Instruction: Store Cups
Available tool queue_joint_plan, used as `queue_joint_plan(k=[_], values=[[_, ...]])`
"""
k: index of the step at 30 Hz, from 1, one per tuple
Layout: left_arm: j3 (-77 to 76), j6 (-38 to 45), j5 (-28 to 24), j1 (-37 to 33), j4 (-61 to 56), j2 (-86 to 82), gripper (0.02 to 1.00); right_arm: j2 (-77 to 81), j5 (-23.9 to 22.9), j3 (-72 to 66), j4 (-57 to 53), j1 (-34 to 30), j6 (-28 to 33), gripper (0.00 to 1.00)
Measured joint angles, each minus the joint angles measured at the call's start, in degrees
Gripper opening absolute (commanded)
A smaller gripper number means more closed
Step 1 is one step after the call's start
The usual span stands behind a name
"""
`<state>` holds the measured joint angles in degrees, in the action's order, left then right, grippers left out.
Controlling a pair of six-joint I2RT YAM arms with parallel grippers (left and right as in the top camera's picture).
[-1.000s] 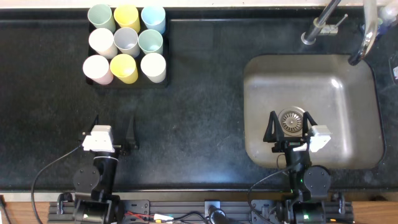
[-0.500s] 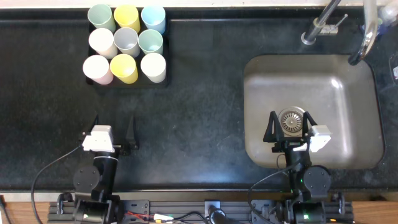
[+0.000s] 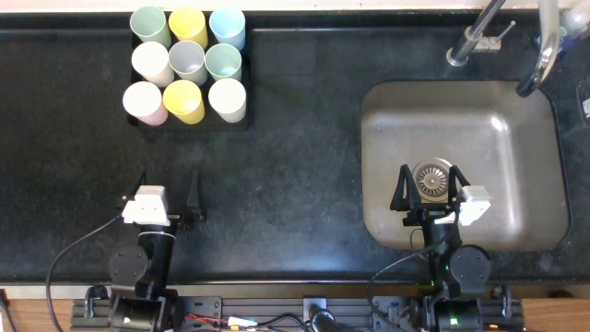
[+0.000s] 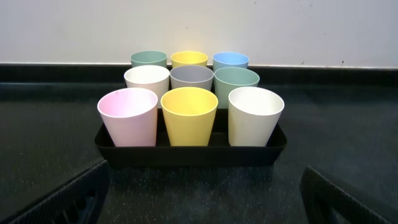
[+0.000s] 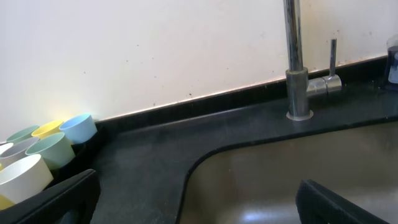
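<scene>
A black tray (image 3: 247,118) at the back left of the counter holds several upright cups in three rows: pink (image 3: 145,102), yellow (image 3: 183,100), white (image 3: 227,99), grey (image 3: 187,59), green and blue. In the left wrist view the tray (image 4: 186,154) stands straight ahead, pink cup (image 4: 128,116) and yellow cup (image 4: 189,114) in the front row. My left gripper (image 3: 168,189) rests open near the front edge, well short of the tray, with nothing between its fingers. My right gripper (image 3: 430,184) hangs open over the sink, also holding nothing.
A steel sink (image 3: 461,111) with a drain (image 3: 432,178) takes up the right side; a faucet (image 3: 479,32) stands behind it, also seen as the faucet (image 5: 297,62) in the right wrist view. Black countertop (image 3: 286,175) stretches between tray and sink.
</scene>
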<state>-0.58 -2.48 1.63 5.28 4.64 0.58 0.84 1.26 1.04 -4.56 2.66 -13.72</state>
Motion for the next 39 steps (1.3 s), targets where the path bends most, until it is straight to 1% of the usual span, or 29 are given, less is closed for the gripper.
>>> queue_joint_plan(k=[21,24,30,39], values=[[0.0,0.0,0.0,0.0,0.0,0.0,0.998,0.0,-0.22,0.0,-0.04,0.0,0.15,0.998],[0.0,0.0,0.0,0.0,0.0,0.0,0.998,0.0,-0.22,0.0,-0.02,0.0,1.9,0.998],[0.0,0.0,0.0,0.0,0.0,0.0,0.998,0.0,-0.22,0.0,-0.04,0.0,7.52,0.996],[0.0,0.0,0.02,0.0,0.0,0.0,0.998,0.0,-0.22,0.0,-0.07,0.0,9.75,0.998]])
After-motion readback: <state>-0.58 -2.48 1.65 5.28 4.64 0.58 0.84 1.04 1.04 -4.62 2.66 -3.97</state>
